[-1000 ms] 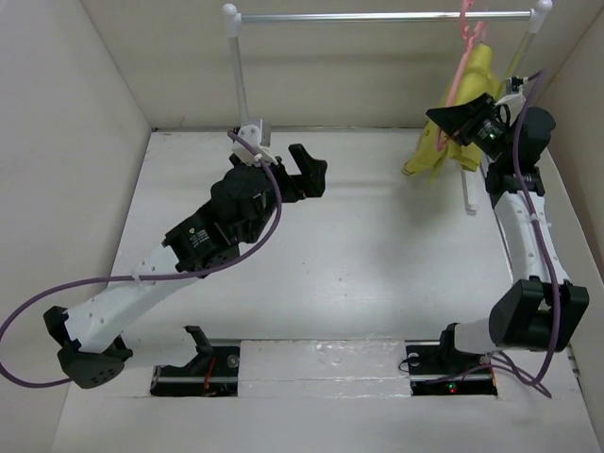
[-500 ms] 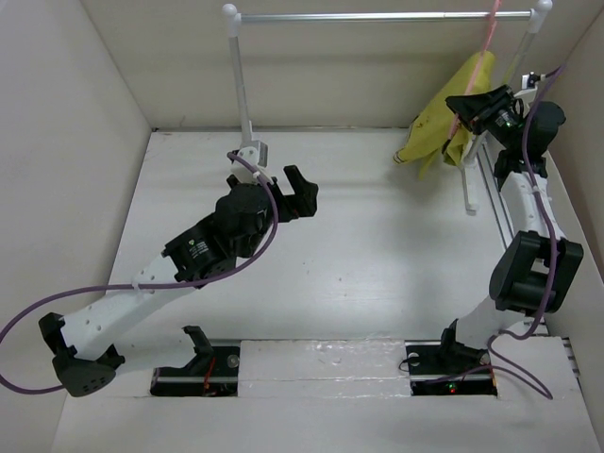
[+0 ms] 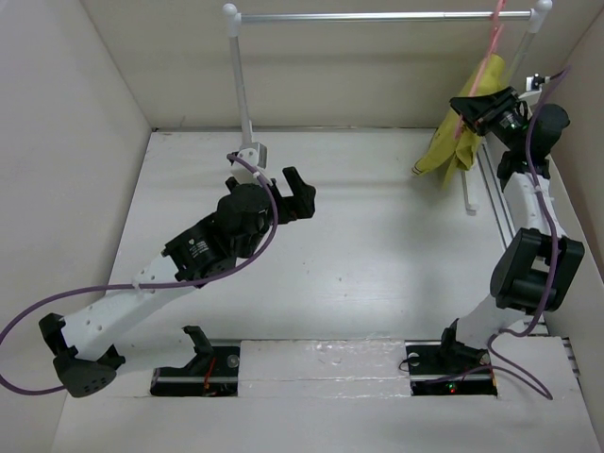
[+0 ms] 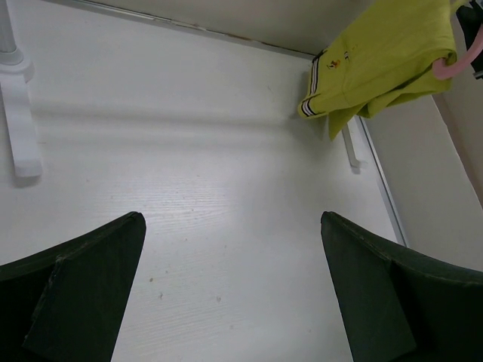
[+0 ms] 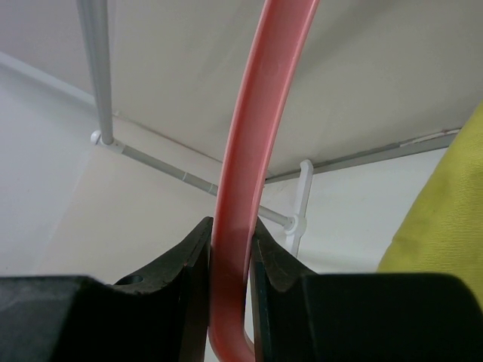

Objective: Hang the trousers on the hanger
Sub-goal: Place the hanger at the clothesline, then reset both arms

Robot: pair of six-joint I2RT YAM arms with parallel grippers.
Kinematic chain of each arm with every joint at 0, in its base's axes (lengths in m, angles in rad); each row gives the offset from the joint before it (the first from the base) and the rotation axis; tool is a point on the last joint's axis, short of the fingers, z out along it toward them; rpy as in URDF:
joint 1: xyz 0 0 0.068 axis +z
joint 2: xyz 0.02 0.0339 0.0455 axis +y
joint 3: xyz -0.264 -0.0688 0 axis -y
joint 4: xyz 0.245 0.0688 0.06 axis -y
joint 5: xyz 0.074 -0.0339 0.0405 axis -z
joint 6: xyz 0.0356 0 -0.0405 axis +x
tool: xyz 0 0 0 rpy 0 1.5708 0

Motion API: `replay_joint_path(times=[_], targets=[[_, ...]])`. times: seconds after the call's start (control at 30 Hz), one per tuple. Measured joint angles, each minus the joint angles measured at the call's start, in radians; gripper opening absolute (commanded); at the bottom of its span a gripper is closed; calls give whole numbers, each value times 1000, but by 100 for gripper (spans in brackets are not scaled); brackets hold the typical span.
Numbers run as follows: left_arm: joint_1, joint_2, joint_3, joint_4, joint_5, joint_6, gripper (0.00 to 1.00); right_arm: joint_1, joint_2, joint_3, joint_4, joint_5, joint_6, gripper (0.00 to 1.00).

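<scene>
Beige walls (image 3: 57, 142) enclose a white table (image 3: 377, 245) and rack (image 3: 377, 16).

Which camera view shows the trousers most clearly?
The left wrist view: the trousers hang unobstructed, with the striped waistband visible. The top external view shows them small, partly behind the right tool. The right wrist view shows only a yellow-green patch at its edge.

hanger (image 5: 245, 151) top cropped, trousers (image 5: 445, 219) mostly cropped
</scene>
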Motion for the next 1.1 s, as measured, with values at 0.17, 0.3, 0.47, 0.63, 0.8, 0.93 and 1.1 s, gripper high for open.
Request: replay_joint_path(times=[0.17, 0.3, 0.47, 0.63, 0.8, 0.93, 1.1], targets=[[14, 0, 0, -23, 7, -11, 99, -18, 0, -27, 13, -2, -6, 11], [14, 0, 0, -38, 14, -16, 99, -21, 1, -40, 32, -4, -11, 45], [14, -2, 0, -51, 19, -22, 99, -27, -15, -40, 75, -4, -76, 78], [14, -8, 1, -56, 18, -24, 99, -56, -88, -38, -50, -5, -225, 83], [14, 19, 31, -65, 14, -20, 99, -113, -195, -19, -283, 4, -422, 84], [17, 97, 68, -55, 15, -19, 99, -141, -301, -4, -467, 34, -577, 81], [145, 211, 102, 1, 201, -33, 99, -36, -526, -76, -639, 131, -737, 69]])
